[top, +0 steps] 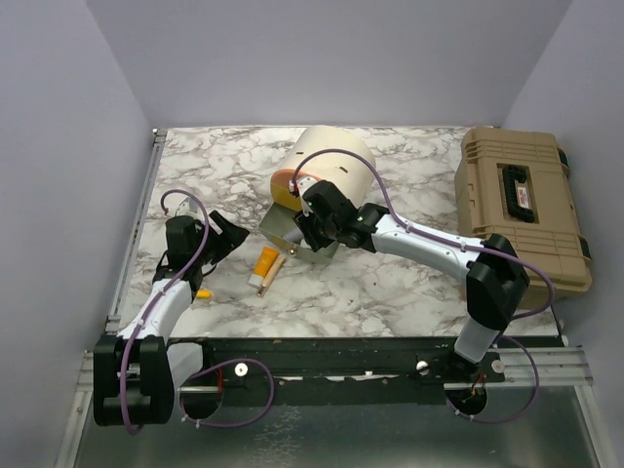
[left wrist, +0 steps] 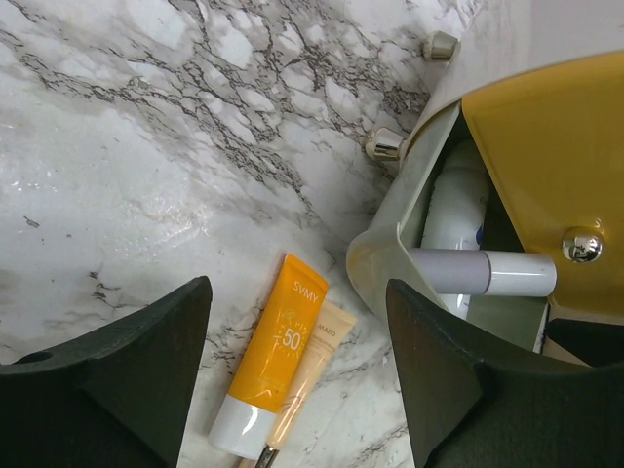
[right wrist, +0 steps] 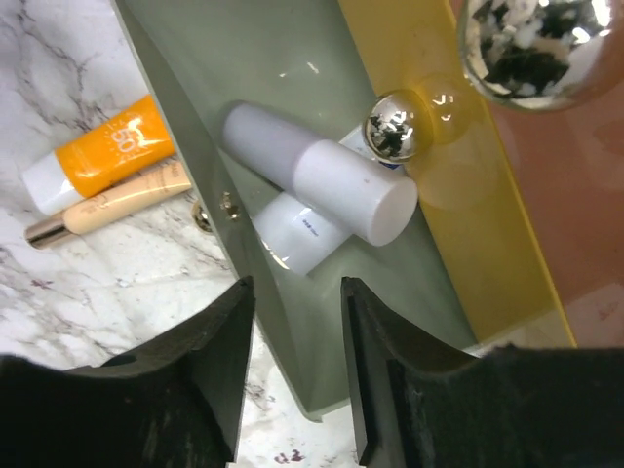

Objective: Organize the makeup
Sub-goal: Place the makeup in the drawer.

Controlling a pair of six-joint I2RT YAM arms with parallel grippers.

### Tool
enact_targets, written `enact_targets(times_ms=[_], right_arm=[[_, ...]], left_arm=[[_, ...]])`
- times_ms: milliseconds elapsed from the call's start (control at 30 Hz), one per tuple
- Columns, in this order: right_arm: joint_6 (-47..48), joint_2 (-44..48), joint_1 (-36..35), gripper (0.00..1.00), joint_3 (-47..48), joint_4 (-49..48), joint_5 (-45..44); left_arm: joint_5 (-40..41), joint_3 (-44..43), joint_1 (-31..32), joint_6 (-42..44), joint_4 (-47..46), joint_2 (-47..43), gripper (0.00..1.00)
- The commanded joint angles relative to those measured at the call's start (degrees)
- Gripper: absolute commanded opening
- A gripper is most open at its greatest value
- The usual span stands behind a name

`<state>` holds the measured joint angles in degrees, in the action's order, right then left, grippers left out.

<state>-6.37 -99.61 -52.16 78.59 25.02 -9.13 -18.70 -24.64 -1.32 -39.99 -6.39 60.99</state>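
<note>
Inside the opened cream case lie two white tubes; the left hand and the right hand have fingers apart, holding nothing.

Marble table bears orange tube, cream case, toolbox.

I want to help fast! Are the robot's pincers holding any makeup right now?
Left pincer: open, holding nothing.
Right pincer: open, holding nothing.
</note>
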Motion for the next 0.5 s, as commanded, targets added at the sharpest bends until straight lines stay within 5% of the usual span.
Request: enact_targets(times_ms=[0,133,300,467], right_arm=[[-0.8,1.19,-0.31,0.42,0.1,-1.89,2.88],[-0.79,0.3,-0.31,0.36,1.48,-0.51,4.16],[0.9,0.4,-0.32,0.4,1.11,-3.52,6.78],[-0.83,-7.82,-0.31,0.27,4.77,-2.28,-3.97]], left_arm=[[-2.16,-1.06,0.69,0.61,-1.46,0.71,0.73],[-2.34,-1.02,0.83,0.45,-1.57,1.1,0.73],[-2.4,-0.95,0.96,0.12,-1.76,1.99,0.73],[-2.64,-1.1,0.97,-0.36,-2.14,2.77,0.73]])
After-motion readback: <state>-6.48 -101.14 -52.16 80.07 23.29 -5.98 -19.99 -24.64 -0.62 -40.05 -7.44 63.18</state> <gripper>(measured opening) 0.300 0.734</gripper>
